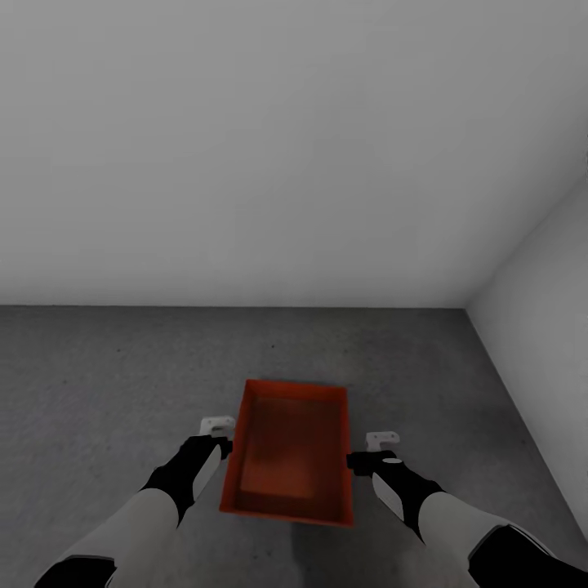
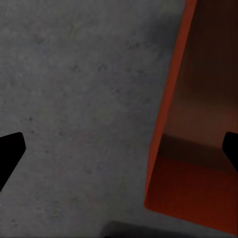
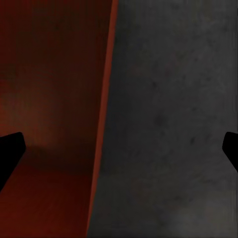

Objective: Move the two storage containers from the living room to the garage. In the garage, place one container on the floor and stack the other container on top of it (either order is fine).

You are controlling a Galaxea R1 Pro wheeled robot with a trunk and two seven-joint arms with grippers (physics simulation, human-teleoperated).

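Garage floor (image 1: 122, 384) lies under me, dark grey and rough, with pale walls meeting in the far right corner. One storage container (image 1: 290, 449) sits between my arms, near the floor's closest edge. My left gripper (image 2: 119, 148) and right gripper (image 3: 119, 148) are both spread wide, each straddling a long wall of the box, gripping nothing. I judge this the pick-or-release step; closing both on the walls comes next if lifting. The container is orange-red, shallow, thin-walled, lidless and empty.
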